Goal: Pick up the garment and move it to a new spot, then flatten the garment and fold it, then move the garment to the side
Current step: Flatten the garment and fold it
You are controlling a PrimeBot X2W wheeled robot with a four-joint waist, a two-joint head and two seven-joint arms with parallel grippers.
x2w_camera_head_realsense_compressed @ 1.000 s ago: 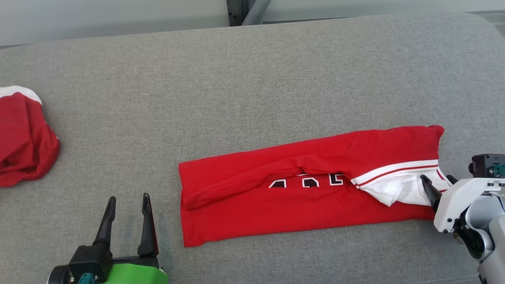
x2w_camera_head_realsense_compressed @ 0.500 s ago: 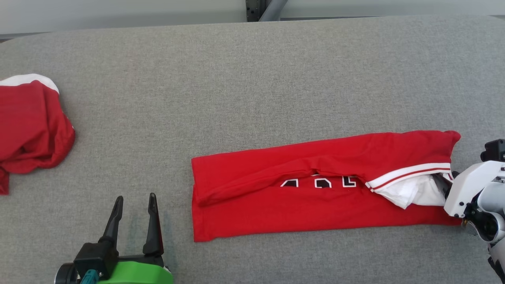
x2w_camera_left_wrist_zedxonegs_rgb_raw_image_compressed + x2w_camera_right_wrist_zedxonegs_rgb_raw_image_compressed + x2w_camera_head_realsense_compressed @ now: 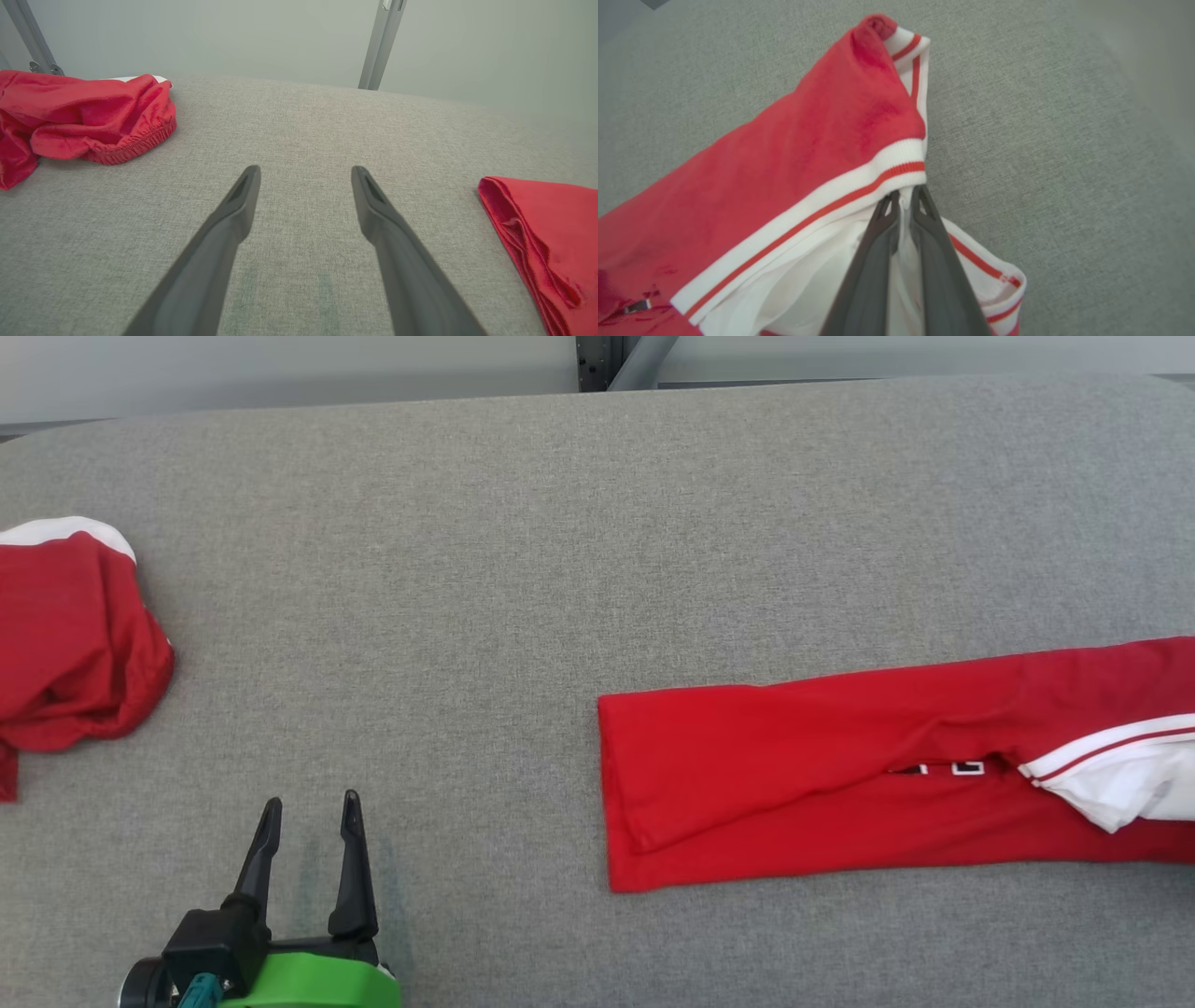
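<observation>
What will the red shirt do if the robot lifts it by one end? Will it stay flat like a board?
Probably not. The red shirt lies in soft folded layers, so it would likely droop and unfold. It looks thin, so it is probably light. The right end effector pinches just a small bit, so the cloth might slip out.

I count 2 red garments on 1 grey pad [image 3: 560,523]: folded garment [image 3: 794,784] nr R edge, bunched garment [image 3: 65,644] L edge.
</observation>
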